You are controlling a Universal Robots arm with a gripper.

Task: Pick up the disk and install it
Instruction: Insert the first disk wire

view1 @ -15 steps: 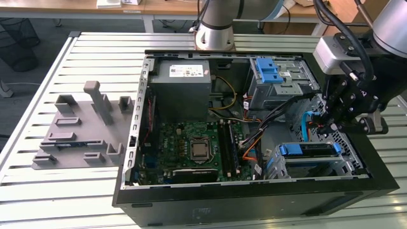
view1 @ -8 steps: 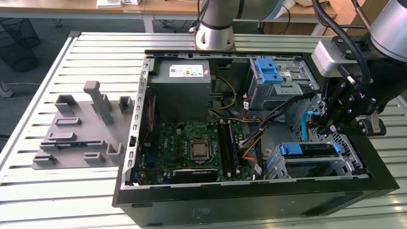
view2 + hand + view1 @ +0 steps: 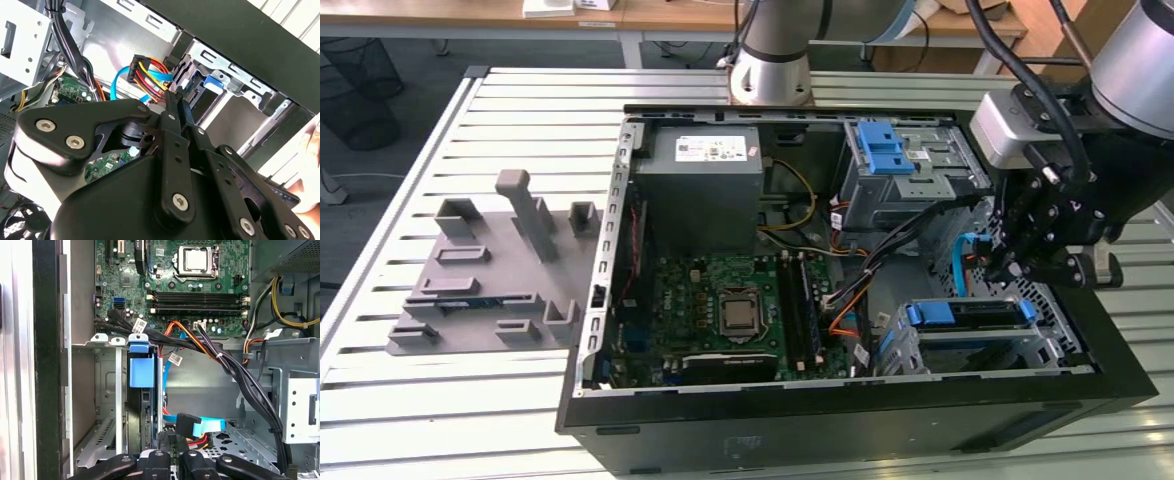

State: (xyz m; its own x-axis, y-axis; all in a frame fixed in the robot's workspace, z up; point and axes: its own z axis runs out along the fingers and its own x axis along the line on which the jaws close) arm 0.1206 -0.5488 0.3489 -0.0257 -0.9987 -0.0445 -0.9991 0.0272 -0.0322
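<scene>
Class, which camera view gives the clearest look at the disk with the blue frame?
The first wrist view: the disk stands edge-on in its bay, its blue frame facing the camera. The exterior view shows it from above, seated in the metal cage. The second wrist view shows its blue edge beyond the pincer.

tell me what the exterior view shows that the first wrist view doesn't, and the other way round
Exterior view, missing from the first wrist view: the grey fixture lying on the slatted table beside the open computer case, and the arm's base behind it.
First wrist view, missing from the exterior view: the white tags on the black cable bundle.
Both: the motherboard's CPU socket, the claw inside the case, and the disk, blue-framed, sitting in its drive cage.
</scene>
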